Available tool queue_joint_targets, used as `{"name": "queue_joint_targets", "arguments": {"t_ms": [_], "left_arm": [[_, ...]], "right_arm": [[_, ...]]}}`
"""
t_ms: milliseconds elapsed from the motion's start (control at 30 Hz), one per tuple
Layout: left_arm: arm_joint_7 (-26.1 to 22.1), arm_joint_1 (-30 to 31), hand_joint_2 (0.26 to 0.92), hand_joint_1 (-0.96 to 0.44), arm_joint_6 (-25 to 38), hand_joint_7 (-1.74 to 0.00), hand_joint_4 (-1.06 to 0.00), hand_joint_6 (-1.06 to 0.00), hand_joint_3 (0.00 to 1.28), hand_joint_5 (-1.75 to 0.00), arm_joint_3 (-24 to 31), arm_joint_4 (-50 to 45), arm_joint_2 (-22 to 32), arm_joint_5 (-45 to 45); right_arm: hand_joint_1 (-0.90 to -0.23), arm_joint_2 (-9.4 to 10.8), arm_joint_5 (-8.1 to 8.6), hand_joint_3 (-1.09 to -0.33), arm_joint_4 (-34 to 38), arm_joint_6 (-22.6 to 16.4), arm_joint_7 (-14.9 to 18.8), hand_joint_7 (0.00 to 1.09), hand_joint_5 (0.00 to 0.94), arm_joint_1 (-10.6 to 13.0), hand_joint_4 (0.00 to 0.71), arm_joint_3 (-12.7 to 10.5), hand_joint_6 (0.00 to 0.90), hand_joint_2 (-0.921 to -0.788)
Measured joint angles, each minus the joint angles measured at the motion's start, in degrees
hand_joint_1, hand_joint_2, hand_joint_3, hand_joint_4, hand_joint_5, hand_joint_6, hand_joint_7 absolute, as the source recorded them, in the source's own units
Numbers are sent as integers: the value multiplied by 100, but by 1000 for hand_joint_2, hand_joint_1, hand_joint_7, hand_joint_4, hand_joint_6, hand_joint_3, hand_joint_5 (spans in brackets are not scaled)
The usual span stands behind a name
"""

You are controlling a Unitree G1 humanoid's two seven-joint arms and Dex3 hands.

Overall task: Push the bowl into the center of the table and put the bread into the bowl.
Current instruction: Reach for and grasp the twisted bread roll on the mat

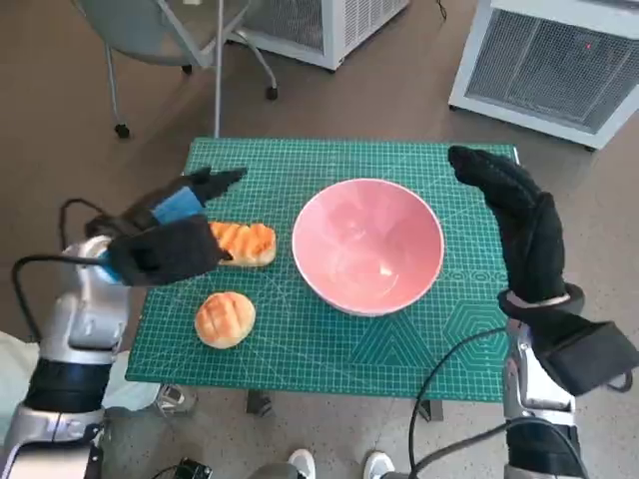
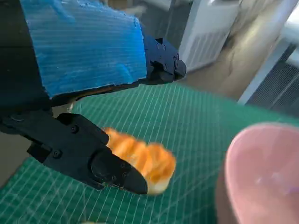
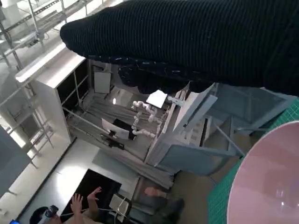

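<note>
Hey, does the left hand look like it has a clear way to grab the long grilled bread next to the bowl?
Probably yes. The left hand hovers right over the long bread, fingers spread and holding nothing. Nothing lies between them; the pink bowl and the round bun sit apart from it.

Brown floor (image 1: pixel 399 100), grey chair (image 1: pixel 160 30), white slatted cabinets (image 1: pixel 549 60).

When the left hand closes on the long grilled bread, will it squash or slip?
Probably it squashes a little: the long bread looks soft and puffy, so a firm grip may dent it. Its toasted ridged top looks dry, so slipping seems unlikely. It lies flat on the green mat and looks light, easy for the left hand.
</note>
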Motion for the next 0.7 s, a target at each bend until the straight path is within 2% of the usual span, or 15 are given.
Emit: {"name": "queue_joint_targets", "arguments": {"t_ms": [467,700], "left_arm": [[130,-496,742,-129,83,-6,-110,-286,4,-7,-744,1116,-168,427],[231,-618,743,-130,92,-4,-113,-287,3,-3,-899,1445,-274,527]], "right_arm": [[-700,4,39,-799,137,-16,74,471,1,-45,146,-1,-1,-921],[-697,7,41,-800,144,-56,89,471,1,-45,146,-1,-1,-921]]}}
